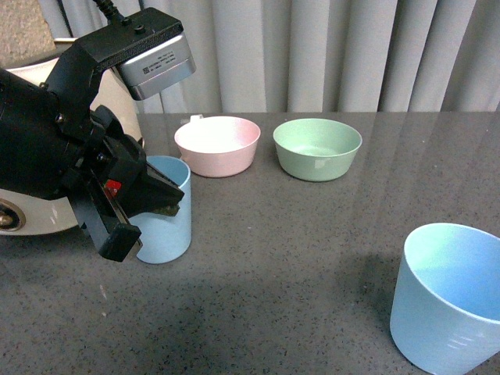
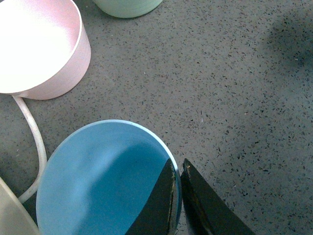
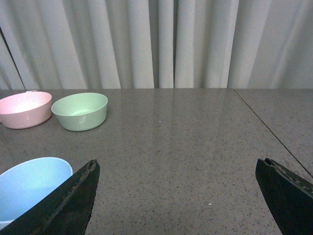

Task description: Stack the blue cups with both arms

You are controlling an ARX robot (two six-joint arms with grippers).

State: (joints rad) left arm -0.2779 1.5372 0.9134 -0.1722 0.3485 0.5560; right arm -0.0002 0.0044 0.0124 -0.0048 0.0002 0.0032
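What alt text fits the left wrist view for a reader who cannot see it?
The left gripper pinches the rim of a blue cup, one finger inside and one outside, seen from above on a grey speckled table. A pink bowl, part of a green bowl and a white cable lie nearby.

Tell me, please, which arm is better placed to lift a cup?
Left: the left tool pinches the left blue cup at its rim; the right tool hangs open, the right blue cup outside its fingers.

Clear tabletop [image 1: 297, 250] btwn left cup [image 1: 168, 226] & right cup [image 1: 445, 305]; pink bowl [image 1: 217, 145], green bowl [image 1: 317, 148] block far side.
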